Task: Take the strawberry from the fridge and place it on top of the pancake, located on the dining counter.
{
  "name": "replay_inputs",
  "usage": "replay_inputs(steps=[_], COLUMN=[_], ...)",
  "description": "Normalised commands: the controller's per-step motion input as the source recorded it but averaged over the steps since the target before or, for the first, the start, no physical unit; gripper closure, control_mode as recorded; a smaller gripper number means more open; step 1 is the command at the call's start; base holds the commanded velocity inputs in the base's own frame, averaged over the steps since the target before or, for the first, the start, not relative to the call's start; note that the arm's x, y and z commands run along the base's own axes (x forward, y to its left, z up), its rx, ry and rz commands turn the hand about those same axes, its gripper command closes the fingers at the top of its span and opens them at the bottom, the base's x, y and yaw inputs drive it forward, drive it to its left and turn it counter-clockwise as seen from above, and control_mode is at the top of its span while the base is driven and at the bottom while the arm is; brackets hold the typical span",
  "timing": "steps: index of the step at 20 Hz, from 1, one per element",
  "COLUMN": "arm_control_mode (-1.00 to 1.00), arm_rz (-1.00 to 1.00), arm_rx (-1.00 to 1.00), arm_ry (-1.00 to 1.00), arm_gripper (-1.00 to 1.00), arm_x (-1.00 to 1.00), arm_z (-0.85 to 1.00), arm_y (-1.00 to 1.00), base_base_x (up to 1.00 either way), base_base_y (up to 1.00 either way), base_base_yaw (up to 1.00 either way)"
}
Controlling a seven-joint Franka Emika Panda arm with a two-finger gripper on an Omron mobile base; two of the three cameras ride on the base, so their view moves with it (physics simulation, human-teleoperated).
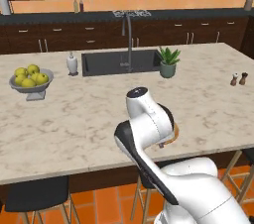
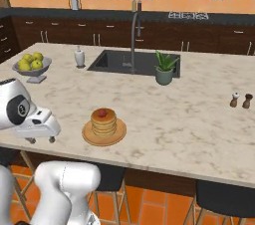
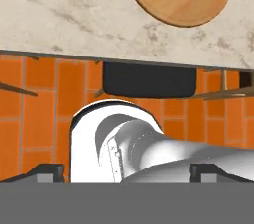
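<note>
**Strawberry on the pancake stack, gripper open and empty**

Orange walls and dark cabinets back the counter (image 1: 74,114) in the left base view. Its sink (image 1: 119,62) and tap (image 1: 129,34) sit near the far edge, with a soap bottle (image 1: 72,63) to the left and a potted plant (image 1: 168,62) to the right. A bowl (image 1: 31,85) of yellow-green fruit stands by the left edge; two shakers (image 1: 238,79) stand near the right edge. The arm's elbow (image 1: 146,124) hides nearly all of the plate at the near edge.

From the right base view the wooden plate (image 2: 104,134) is clear of the arm, near the near edge. It carries the pancake (image 2: 103,122) stack, and the strawberry (image 2: 102,113) rests on top. The gripper (image 2: 40,140) hangs left of the plate, apart from it, over the near edge, holding nothing.

Looking down, the hand view shows the fingertips (image 3: 49,172) spread wide apart with nothing between them, above orange floor tiles and a black stool (image 3: 149,80). The plate's rim is at the top, on the counter's edge.
</note>
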Motion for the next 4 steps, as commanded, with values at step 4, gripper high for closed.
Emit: replay_inputs(steps=[4], arm_control_mode=[-1.00], arm_rz=[0.00], arm_rx=[-0.01], arm_ry=[0.10], arm_gripper=[-1.00], arm_x=[0.01], arm_z=[-0.50], arm_y=[0.00], base_base_x=[0.00], base_base_y=[0.00], base_base_yaw=[0.00])
